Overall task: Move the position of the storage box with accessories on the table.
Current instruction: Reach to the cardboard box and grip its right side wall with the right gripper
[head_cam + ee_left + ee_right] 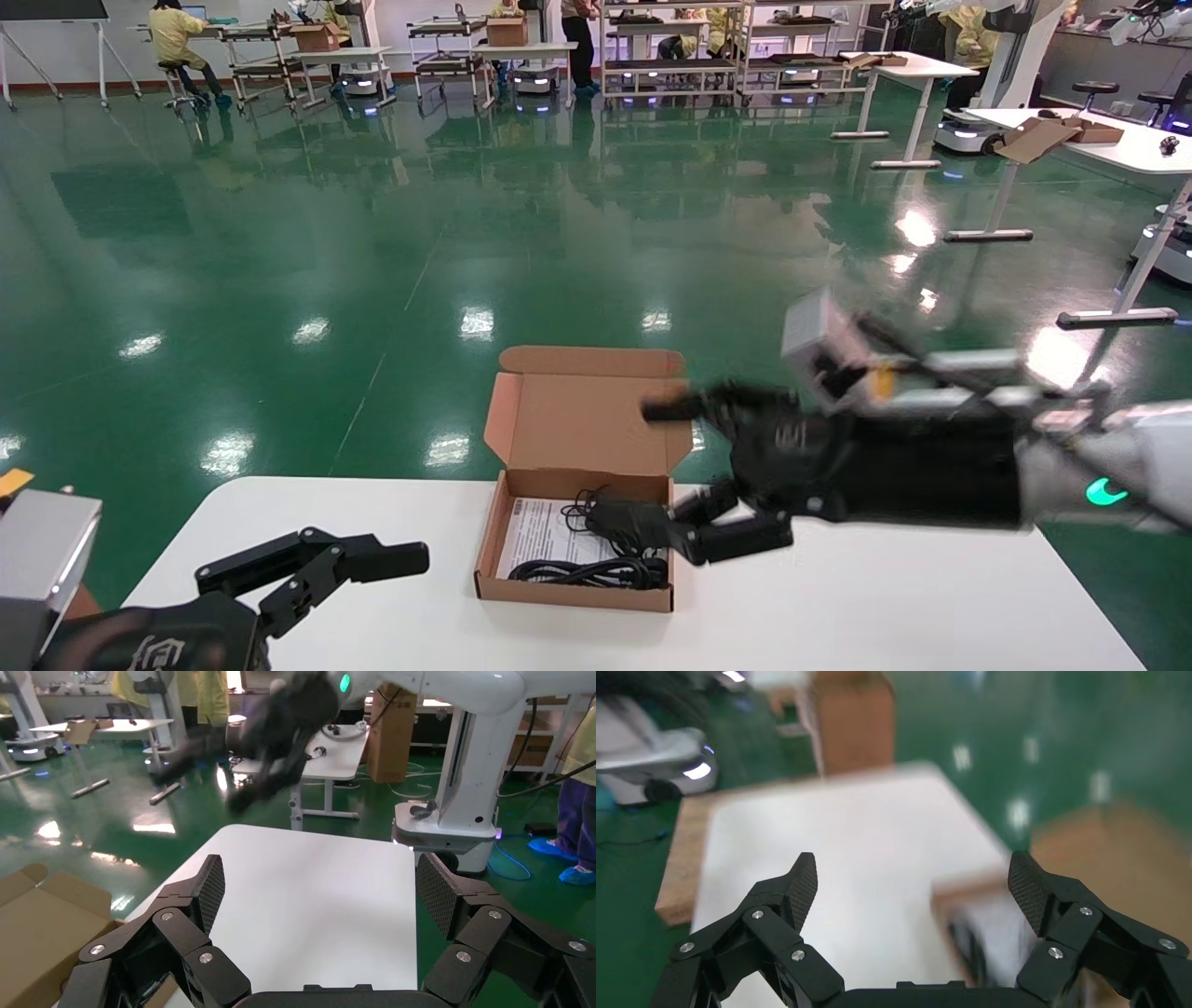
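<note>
The storage box, brown cardboard with its flap lid standing open, sits at the far middle edge of the white table. Inside lie black cables, a black adapter and a white printed sheet. My right gripper is open and empty, hovering at the box's right side with one finger by the lid and the other over the right wall. In the right wrist view the gripper is open above the blurred box. My left gripper is open and empty at the table's near left; it is wide open in the left wrist view.
The green floor lies beyond the table's far edge, right behind the box. White desks, racks, brown cartons and people stand far off. The box's lid shows at the left wrist view's edge. Bare tabletop lies to the left and right of the box.
</note>
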`<state>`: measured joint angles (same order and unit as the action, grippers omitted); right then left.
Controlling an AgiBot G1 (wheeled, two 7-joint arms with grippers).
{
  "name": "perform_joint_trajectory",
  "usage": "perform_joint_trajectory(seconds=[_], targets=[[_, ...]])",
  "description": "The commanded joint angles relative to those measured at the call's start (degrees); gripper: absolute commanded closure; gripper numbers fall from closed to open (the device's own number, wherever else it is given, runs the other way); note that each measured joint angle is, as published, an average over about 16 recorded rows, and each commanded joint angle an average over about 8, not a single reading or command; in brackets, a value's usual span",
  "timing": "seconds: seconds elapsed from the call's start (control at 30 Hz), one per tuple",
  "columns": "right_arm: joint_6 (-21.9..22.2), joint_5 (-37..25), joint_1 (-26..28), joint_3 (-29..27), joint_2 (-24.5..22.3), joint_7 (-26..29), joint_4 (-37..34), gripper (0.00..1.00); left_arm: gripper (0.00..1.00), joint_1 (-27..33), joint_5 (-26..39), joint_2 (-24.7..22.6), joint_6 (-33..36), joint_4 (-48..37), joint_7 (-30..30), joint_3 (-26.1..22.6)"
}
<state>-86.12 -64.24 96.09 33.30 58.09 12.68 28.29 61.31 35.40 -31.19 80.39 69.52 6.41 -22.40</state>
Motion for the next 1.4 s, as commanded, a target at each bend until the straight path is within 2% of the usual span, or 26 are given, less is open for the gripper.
perform_joint_trajectory(seconds=[0.03, 0.17, 0.3, 0.47, 0.7, 1.13, 1.4], targets=[[1.2, -2.3, 1.1, 1.2, 1.3, -0.1, -5.8, 0.00, 0.00, 0.0, 0.0, 0.0, 0.0, 0.0, 0.0, 0.0], [3.0, -2.5, 2.4, 1.5, 3.1, 5.3, -15.5, 0.00, 0.00, 0.0, 0.0, 0.0, 0.0, 0.0, 0.0, 0.0], [4.4, -1.8, 3.4, 0.9, 3.8, 5.6, -20.1, 0.00, 0.00, 0.0, 0.0, 0.0, 0.0, 0.0, 0.0, 0.0], [5.2, -2.1, 4.3, 1.0, 3.9, 4.0, -21.6, 0.00, 0.00, 0.0, 0.0, 0.0, 0.0, 0.0, 0.0, 0.0], [6.2, -5.7, 7.8, 3.3, 4.9, 3.1, -21.1, 0.00, 0.00, 0.0, 0.0, 0.0, 0.0, 0.0, 0.0, 0.0], [23.2, -11.9, 10.6, 7.4, 14.6, 8.9, -27.6, 0.00, 0.00, 0.0, 0.0, 0.0, 0.0, 0.0, 0.0, 0.0], [31.1, -14.8, 10.1, 9.3, 19.1, 16.1, -29.3, 0.00, 0.00, 0.0, 0.0, 0.0, 0.0, 0.0, 0.0, 0.0]])
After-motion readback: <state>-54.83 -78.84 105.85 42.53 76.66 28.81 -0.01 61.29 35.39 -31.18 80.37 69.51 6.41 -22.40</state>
